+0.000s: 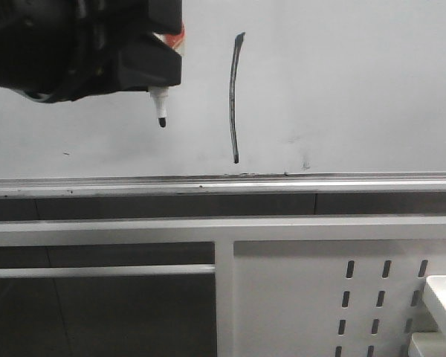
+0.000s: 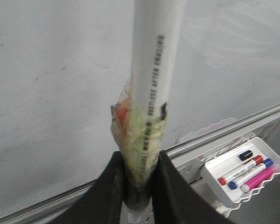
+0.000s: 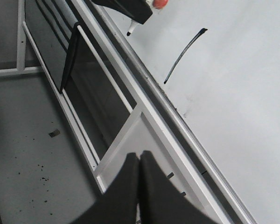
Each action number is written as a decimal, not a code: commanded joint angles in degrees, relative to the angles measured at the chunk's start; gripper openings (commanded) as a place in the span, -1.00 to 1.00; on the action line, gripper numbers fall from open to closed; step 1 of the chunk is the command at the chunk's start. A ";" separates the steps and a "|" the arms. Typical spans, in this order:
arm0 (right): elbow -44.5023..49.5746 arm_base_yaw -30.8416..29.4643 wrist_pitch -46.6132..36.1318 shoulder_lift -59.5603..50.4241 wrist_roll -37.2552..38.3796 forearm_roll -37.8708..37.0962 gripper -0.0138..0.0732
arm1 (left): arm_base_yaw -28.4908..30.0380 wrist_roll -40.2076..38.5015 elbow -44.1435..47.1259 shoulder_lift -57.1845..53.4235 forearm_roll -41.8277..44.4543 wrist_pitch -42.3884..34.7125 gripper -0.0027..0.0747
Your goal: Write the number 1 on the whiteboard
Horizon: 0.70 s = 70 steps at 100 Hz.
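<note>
The number 1 (image 1: 235,97) is seen already drawn on the whiteboard (image 1: 357,82) as a thin black line that runs almost straight up and down, with a small flick at its top. It lies to the right of the left pincer (image 1: 157,74), with bare board between them. A white marker (image 2: 154,84) is gripped tight by the left pincer, and its black tip is pointed down, ending about level with the lower half of the line. It cannot be told if the tip is touching the board. The left arm is the nearer one to the line. The right pincer (image 3: 140,161) is pressed closed with nothing in it, and it is held well away, low down by the white frame (image 3: 126,126). The writing looks done, so pulling the marker away is likely all that is left.
</note>
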 commanded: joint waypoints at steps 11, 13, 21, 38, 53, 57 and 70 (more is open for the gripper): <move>0.32 -0.49 -3.86 0.42 0.38 -0.50 -0.81 | 2.61 0.60 -1.78 1.31 -0.26 -6.17 -0.98; 0.66 -0.49 -4.00 0.42 0.38 -0.50 -0.81 | 2.91 0.60 -1.78 1.42 -0.27 -6.47 -0.98; 1.65 -0.49 -4.61 0.42 0.38 -0.50 -0.81 | 3.81 0.60 -1.78 1.70 -0.10 -7.81 -0.98; 3.46 -0.49 -6.81 0.42 3.02 -0.39 -0.81 | 4.39 0.72 -2.07 1.79 1.38 -8.91 -0.98; 4.06 -0.49 -8.56 0.42 3.02 0.11 -0.81 | 4.39 0.72 -3.90 1.79 2.67 -8.23 -0.98; 4.06 -0.49 -8.92 0.42 3.02 0.11 -0.81 | 4.39 0.72 -4.42 1.82 2.55 -8.23 -0.98; 4.06 -0.49 -9.51 0.42 3.02 0.34 -0.81 | 5.24 0.72 -5.69 2.84 2.40 -7.45 -0.98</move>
